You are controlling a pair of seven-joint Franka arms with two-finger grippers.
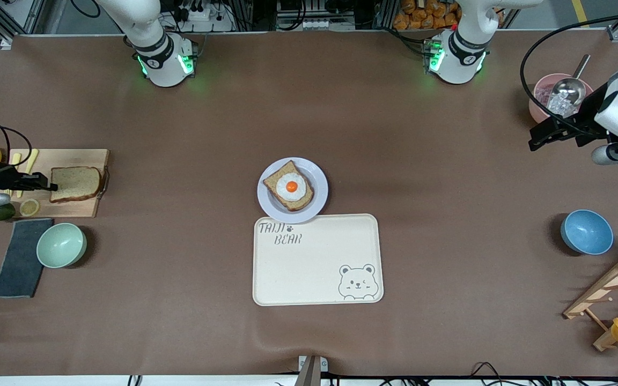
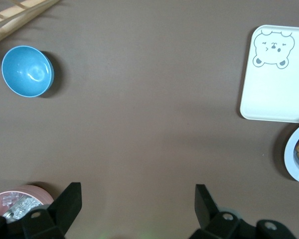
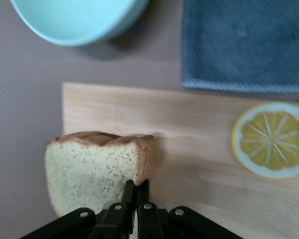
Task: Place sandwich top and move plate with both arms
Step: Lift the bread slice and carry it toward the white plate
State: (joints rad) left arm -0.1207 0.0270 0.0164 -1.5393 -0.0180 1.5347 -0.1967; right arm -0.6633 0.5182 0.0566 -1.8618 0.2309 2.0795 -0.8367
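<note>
The right gripper sits at the edge of the sandwich top, its fingers pinched nearly together on the slice's crust, as the right wrist view shows. The slice lies on a wooden cutting board at the right arm's end of the table, with a lemon slice on the same board, and a dark grey cloth and a mint bowl just off the board's edge nearer the front camera. The plate stands at mid-table carrying the egg-topped slice; its rim touches or slightly overlaps the edge of the cream bear tray, which lies nearer the front camera. Bare brown table stretches between the board and the plate, and again from the plate toward the left arm's end. There the left gripper waits in the air beside a pink bowl holding a metal scoop, its fingers spread wide apart, with a blue bowl well apart on the table.
</note>
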